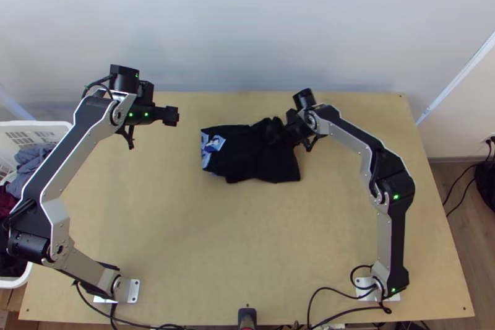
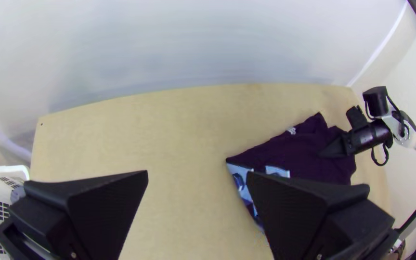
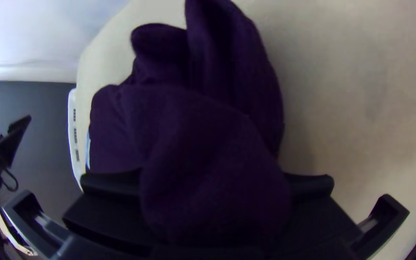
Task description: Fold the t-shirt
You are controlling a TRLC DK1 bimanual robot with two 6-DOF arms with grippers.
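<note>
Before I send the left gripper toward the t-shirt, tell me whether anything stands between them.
Nothing visible does: from the left gripper to the t-shirt there is just tabletop. The right gripper holds the t-shirt from its opposite side.

White basket [image 1: 55, 125] of clothes [image 1: 28, 160] beside the light wooden table [image 1: 247, 237]

Top view | Free passage: bare tabletop [image 1: 247, 237], lower centre | Obstacles: dark T-shirt [image 1: 253, 156], upper centre; left arm [image 1: 62, 153], left side; right arm [image 1: 393, 181], right side to upper centre
</note>
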